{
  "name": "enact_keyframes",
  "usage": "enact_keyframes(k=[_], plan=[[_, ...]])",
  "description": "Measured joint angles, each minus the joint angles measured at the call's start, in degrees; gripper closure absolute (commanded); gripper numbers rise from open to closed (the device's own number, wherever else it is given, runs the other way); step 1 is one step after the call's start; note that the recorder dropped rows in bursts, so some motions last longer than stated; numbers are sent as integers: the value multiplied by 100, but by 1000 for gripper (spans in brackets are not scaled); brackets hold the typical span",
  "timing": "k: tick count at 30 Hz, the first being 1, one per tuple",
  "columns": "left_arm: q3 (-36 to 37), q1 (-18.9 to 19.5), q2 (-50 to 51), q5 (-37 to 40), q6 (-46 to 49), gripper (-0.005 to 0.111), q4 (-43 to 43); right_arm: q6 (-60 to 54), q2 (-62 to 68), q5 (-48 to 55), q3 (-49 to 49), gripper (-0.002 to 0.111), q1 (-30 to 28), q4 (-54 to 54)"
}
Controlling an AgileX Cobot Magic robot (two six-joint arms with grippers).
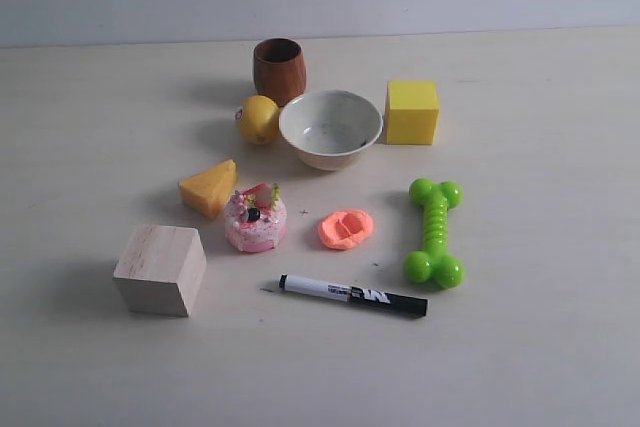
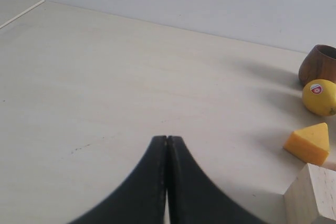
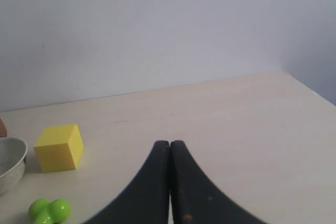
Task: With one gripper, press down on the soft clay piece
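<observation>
Two grippers: the left black gripper (image 2: pixel 167 140) and the right black gripper (image 3: pixel 169 144), each with jaws pressed together on nothing.
Clay: small salmon-orange dented disc of soft clay (image 1: pixel 346 229), lying flat on the pale table (image 1: pixel 560 347).
Around the clay: pink decorated cake toy (image 1: pixel 255 219) near at 9 o'clock, green bone-shaped toy (image 1: pixel 435 232) at 3 o'clock, black marker pen (image 1: pixel 352 295) at 6 o'clock.

The soft clay piece (image 1: pixel 346 229) looked matt and doughy. The worktop (image 1: pixel 540 347) was pale, matt and faintly wood-grained. The block (image 1: pixel 160 269) was raw, unvarnished light wood; the cup (image 1: pixel 279 70) was darker wood with a smooth sheen. The bowl (image 1: pixel 330 154) looked glazed and glossy, the green bone (image 1: pixel 435 232) shiny ribbed plastic. The left end effector (image 2: pixel 167 139) and right end effector (image 3: pixel 169 144) were matt black.
</observation>
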Motion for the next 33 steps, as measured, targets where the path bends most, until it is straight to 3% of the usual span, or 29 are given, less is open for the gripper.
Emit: enact_keyframes(k=[13,33], plan=[[0,0,0,0,0,107,0,0,-254,-39,830,108,0,84],[0,0,0,0,0,107,0,-145,-254,22,843,108,0,84]])
